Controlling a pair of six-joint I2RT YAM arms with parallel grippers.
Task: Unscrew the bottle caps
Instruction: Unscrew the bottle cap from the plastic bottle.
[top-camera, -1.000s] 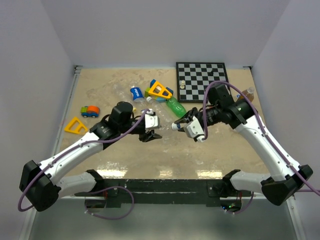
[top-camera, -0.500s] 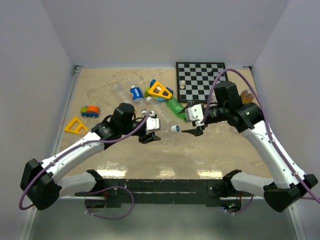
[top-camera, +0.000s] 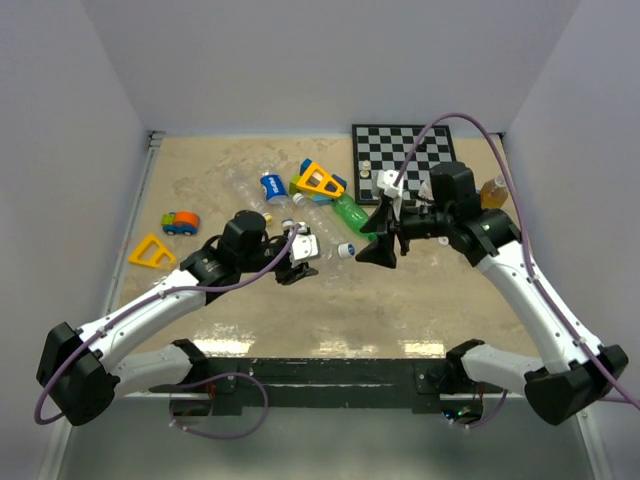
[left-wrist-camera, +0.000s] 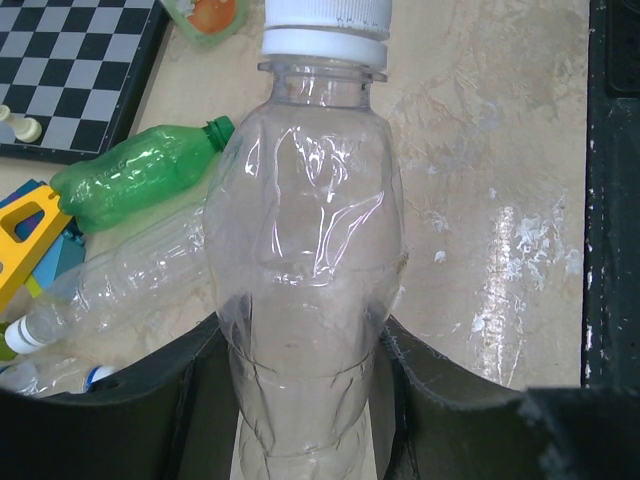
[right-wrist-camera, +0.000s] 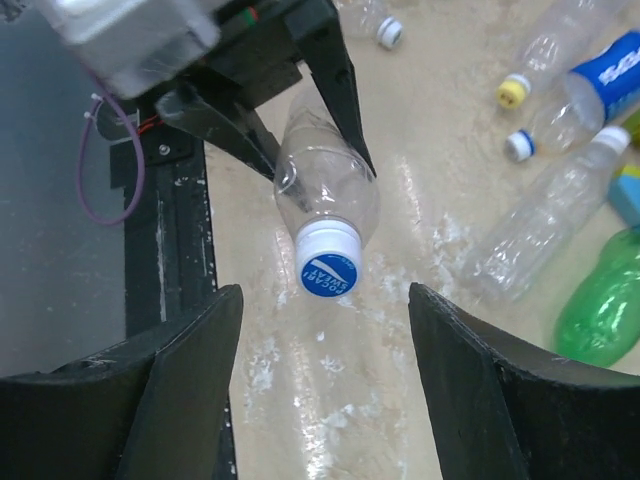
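My left gripper (left-wrist-camera: 305, 400) is shut on the lower body of a clear bottle (left-wrist-camera: 305, 230), holding it off the table. The bottle's cap (right-wrist-camera: 328, 262) is white with a blue top and sits on the neck, facing my right gripper (right-wrist-camera: 325, 400). That gripper is open, its fingers spread wide to either side just short of the cap, touching nothing. From above, the cap (top-camera: 347, 250) lies between the left gripper (top-camera: 305, 262) and the right gripper (top-camera: 374, 248). Other capped clear bottles (right-wrist-camera: 545, 215) lie on the table behind.
A green bottle (top-camera: 352, 213), a blue-labelled bottle (top-camera: 272, 187) and a yellow-and-blue toy (top-camera: 318, 182) lie mid-table. A chessboard (top-camera: 405, 160) with small pale pieces sits at the back right, an amber bottle (top-camera: 492, 190) beside it. A toy car (top-camera: 180, 222) and a yellow triangle (top-camera: 150, 252) lie left.
My right gripper was shut on the cap, then opened, let it go and stayed close to it, turning its wrist. The left gripper kept hold of the bottle.
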